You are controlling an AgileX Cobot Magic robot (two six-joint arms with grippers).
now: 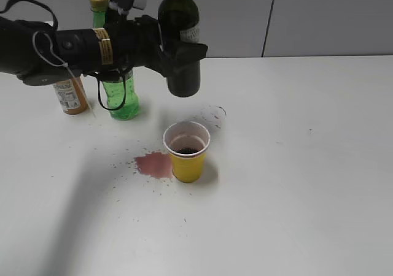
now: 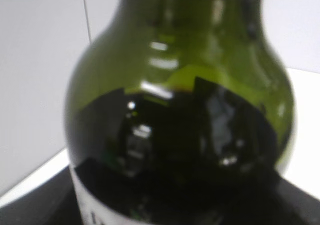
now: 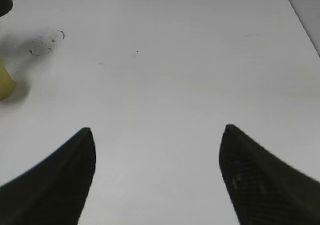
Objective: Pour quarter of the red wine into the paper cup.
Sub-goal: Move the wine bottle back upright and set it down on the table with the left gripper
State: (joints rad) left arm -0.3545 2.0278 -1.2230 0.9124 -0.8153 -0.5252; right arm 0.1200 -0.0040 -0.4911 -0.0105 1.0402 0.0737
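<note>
exterior view, near to far: my paper cup [image 1: 186, 151] stands upright around the middle of the table [image 1: 307, 165], well in from the near edge. it is yellow with a white rim and white inside, and a little dark liquid sits at its bottom. a pink puddle [image 1: 155, 164] lies on the table touching the cup's left side, with tiny specks scattered around it. behind the cup, raised off the table, my left gripper [image 1: 182, 55] is clamped around the body of the red wine [image 1: 182, 37], a dark glass bottle with a small white label, held upright, its top cut off by the frame. the bottle's base hangs above and just behind the cup. near the far edge at the left stand a green plastic bottle [image 1: 121, 98] and an orange juice bottle [image 1: 70, 95], partly hidden by my left arm.

left wrist view shows the bottle close up: greenish glass, dark wine filling the lower part, red foil at the neck.

right wrist view shows my right gripper [image 3: 157, 175] spread wide and holding nothing, over bare table, the cup [image 3: 5, 82] at its far left.
</note>
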